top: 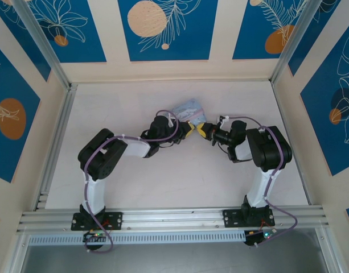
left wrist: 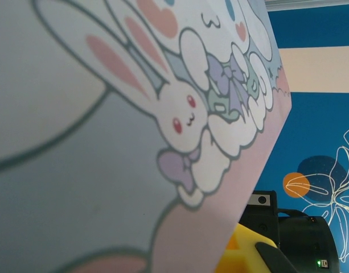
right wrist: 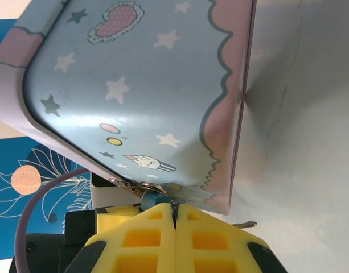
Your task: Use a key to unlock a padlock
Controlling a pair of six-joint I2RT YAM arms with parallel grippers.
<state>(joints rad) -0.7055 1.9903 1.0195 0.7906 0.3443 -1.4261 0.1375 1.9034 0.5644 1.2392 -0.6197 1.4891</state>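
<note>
The right gripper [right wrist: 175, 211] is pressing its 2 yellow fingers [right wrist: 146, 239] flat together, tips touching the tiny dark bluish metal padlock [right wrist: 150, 198]. Whether a key is pinched, I cannot tell. The padlock is hanging at the clasp [right wrist: 127, 183] of the pale blue cartoon-printed tin box [right wrist: 140, 85]. I'd guess it is stiff, light and slippery, best gripped by its body. The left gripper [top: 187, 129] is meeting the tin, its opening unreadable. Everything is sitting on a pale tabletop [top: 163, 182], with blue floral wall panels [top: 163, 28] around it.

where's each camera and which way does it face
Top external: high behind the robot, looking down on the left arm and right arm meeting at the tin.
Left wrist: close against the tin's bunny print; a yellow finger low right.
Right wrist: behind the right gripper's shut fingers, facing the tin's starry side and padlock.
All three share the tin.
</note>
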